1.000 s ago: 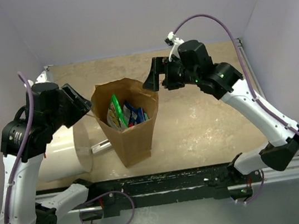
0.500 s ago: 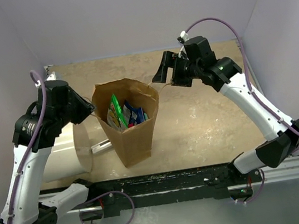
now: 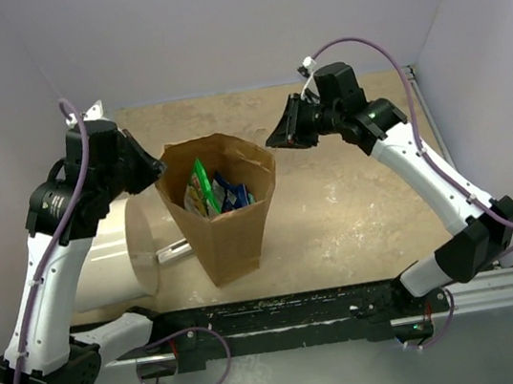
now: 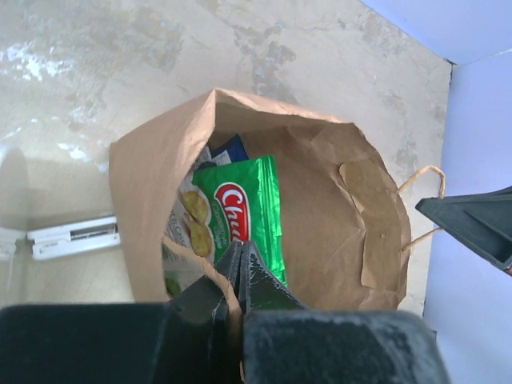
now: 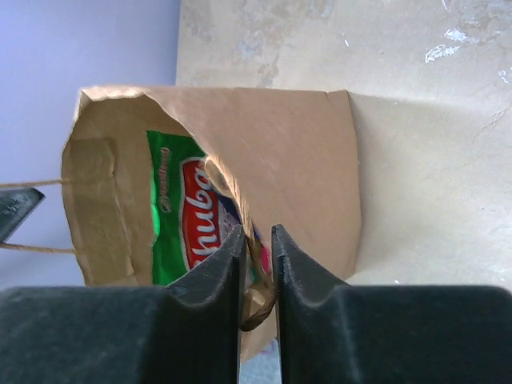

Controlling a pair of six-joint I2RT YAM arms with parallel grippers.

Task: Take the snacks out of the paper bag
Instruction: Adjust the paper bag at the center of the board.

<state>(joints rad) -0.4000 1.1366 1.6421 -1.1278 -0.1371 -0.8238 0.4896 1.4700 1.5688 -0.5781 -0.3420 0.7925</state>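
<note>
The brown paper bag [image 3: 225,218] stands upright and open in the middle of the table. Inside it are snacks: a bright green packet [image 4: 248,210] [image 5: 170,220], a blue one [image 3: 232,194] and a yellow-green one [image 4: 189,222]. My left gripper [image 4: 240,250] is shut on the bag's left handle; the twisted paper runs between its fingers. At the opposite rim my right gripper [image 5: 256,234] [image 3: 277,138] is closing on the other handle with only a narrow gap.
A large white cylinder [image 3: 103,265] lies on its side left of the bag. A small white-grey bar [image 3: 175,251] [image 4: 74,237] lies on the table between the two. Purple walls close in at the back and on both sides.
Both grippers have moved to the bag's handles and closed, the left one fully, the right one from wide open to a narrow pinch. The bag's mouth is pulled slightly wider.
</note>
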